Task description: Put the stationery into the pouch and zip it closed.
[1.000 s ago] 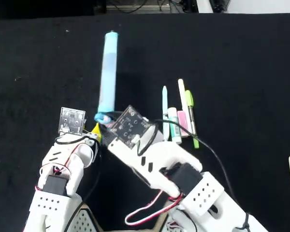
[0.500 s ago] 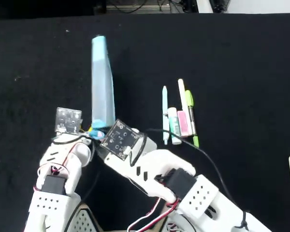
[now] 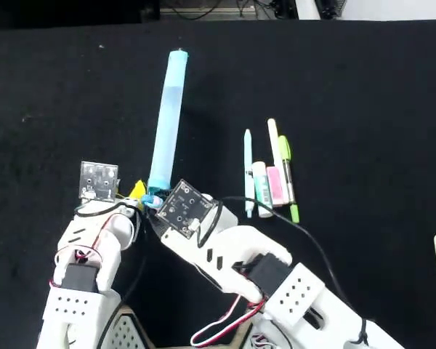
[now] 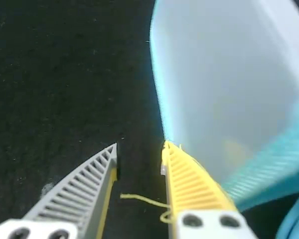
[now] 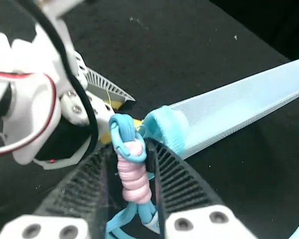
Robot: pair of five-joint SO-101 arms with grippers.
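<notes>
A long, pale blue pouch lies on a black counter, its near end between two robot arms. The right pincer is pressed together on a pink-wrapped cord loop attached to that end of the pouch. The left pincer is spread with nothing between its jaws; its yellow finger is right against the pouch's edge. The main risk appears to be that the pouch is held only by its cord, so a pull could drag or swing the whole pouch across the counter instead of working the zip. With the left pincer not gripping the fabric, nothing anchors it. A swinging pouch could also knock the stationery, which lies near its right side. The cord might slip out of the narrow grip. Whether the zip is open cannot be told. Counted: one pouch, two arms, two pincers, and what looks like five pieces of stationery in a tight row, all outside the pouch. They are a teal pen, a white tube, a pink block, a white pen and a green marker.
</notes>
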